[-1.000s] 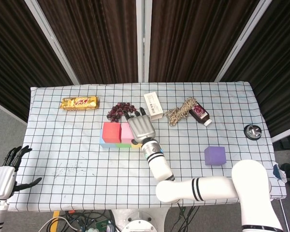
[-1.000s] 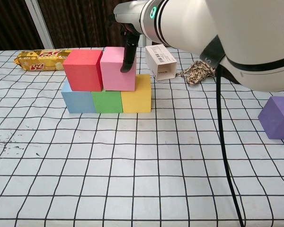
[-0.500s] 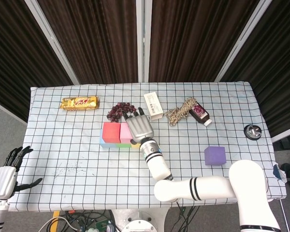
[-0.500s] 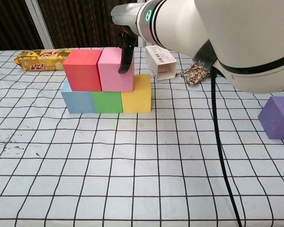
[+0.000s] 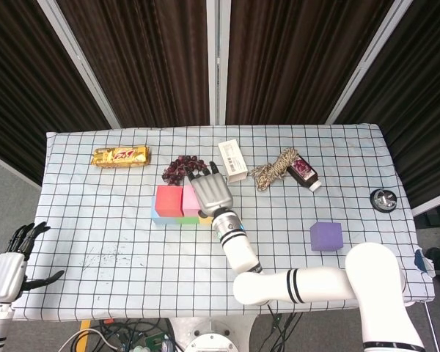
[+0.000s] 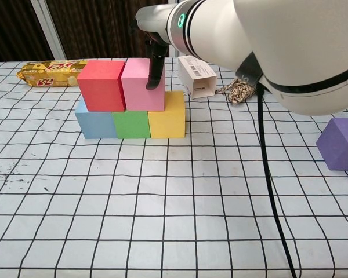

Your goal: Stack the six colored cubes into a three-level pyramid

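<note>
Right hand (image 5: 211,192) is laid over the pink cube (image 6: 144,84), a dark finger (image 6: 155,72) down in front of its near face; whether the cube is gripped or only nudged cannot be told. Left hand (image 5: 11,264) is held spread, off the table's near left corner. The pink cube should be seated flush beside the red cube (image 6: 102,84), centred over the blue (image 6: 93,124), green (image 6: 130,124) and yellow (image 6: 167,120) seams, then released gently. Matte, square-edged blocks are shown. The purple cube (image 6: 340,144) is left well apart, at the right.
</note>
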{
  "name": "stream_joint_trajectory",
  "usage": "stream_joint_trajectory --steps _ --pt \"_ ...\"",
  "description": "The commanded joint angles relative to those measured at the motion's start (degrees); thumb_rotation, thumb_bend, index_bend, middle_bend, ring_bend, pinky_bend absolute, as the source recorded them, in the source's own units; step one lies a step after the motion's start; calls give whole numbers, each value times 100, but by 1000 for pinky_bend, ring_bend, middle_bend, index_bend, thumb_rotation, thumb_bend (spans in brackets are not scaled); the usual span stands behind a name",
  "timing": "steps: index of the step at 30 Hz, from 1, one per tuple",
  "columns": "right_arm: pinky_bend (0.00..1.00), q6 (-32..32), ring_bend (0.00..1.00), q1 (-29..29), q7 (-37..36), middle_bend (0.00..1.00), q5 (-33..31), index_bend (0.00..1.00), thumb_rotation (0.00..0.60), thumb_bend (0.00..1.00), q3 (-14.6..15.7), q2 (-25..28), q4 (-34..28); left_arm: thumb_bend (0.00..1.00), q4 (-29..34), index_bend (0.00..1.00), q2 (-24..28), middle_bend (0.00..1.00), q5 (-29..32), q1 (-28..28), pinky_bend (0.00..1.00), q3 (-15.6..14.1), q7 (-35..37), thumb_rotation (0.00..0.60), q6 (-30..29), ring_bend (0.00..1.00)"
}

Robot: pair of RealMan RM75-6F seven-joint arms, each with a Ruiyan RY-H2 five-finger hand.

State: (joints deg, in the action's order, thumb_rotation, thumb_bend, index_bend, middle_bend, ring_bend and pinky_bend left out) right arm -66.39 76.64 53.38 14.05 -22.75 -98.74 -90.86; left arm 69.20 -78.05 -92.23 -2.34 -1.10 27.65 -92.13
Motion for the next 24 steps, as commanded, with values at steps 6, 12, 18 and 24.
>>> stream_joint_trajectory --steps 6,12,18,24 --pt "0 -15 162 2 -8 631 -9 0 600 176 -22 -5 8 0 -6 49 5 149 -6 1 16 -3 16 600 -4 47" --pt "0 -2 162 -3 -7 631 -21 0 600 177 -21 2 -11 0 -4 49 0 149 -12 -7 16 -6 3 600 6 46" --pt "0 23 162 22 10 631 -51 0 600 176 -24 -31 41 0 -3 49 2 149 -6 -14 16 -4 -3 600 21 47" --pt "0 38 162 34 14 631 -69 0 600 176 -27 -56 73 0 -16 49 -3 149 -2 -13 16 -7 14 600 28 47"
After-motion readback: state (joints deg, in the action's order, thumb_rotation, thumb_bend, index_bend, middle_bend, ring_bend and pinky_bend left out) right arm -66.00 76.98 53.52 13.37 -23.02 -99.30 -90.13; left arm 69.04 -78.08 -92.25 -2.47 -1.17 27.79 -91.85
